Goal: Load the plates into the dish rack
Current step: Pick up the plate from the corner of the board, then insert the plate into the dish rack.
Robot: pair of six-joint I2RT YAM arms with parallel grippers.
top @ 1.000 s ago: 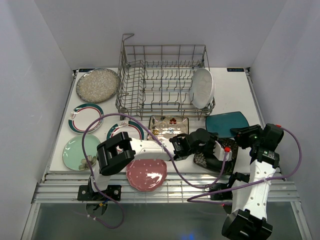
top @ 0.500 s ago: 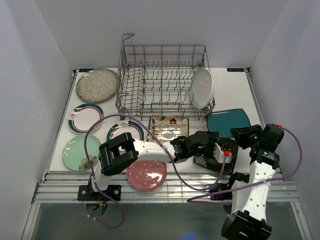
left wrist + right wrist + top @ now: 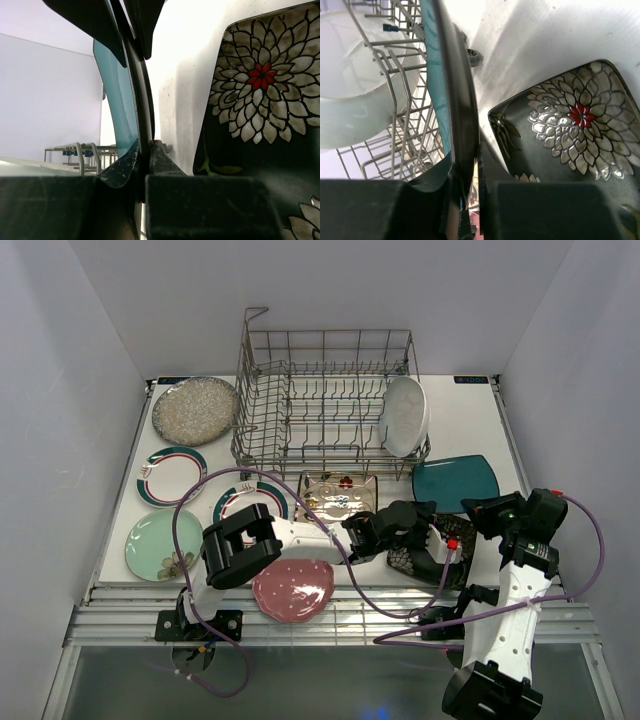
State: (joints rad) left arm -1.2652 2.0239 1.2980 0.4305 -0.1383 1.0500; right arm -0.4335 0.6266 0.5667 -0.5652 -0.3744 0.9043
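Teal plate (image 3: 455, 483): right side, just near of dish rack (image 3: 320, 335), by black floral plate (image 3: 570, 125); L gripper (image 3: 146, 147) & R gripper (image 3: 467, 160) both clamped on its near rim, prob. steadying for transfer to tines.

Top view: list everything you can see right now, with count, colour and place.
dish rack: 1, grey wire, back centre
white oval plate: 1, white, standing in rack's right end
speckled plate: 1, silver, left of rack
teal-rimmed plates: 2, white, left side, second nearer centre
pale green plate: 1, green, near left
pink scalloped plate: 1, pink, near centre
cream floral plate: 1, cream, before rack
black floral plate: 1, black, flat below grippers
teal plate: 1, teal, gripped at rim
left gripper: shut on teal plate
right gripper: shut on teal plate
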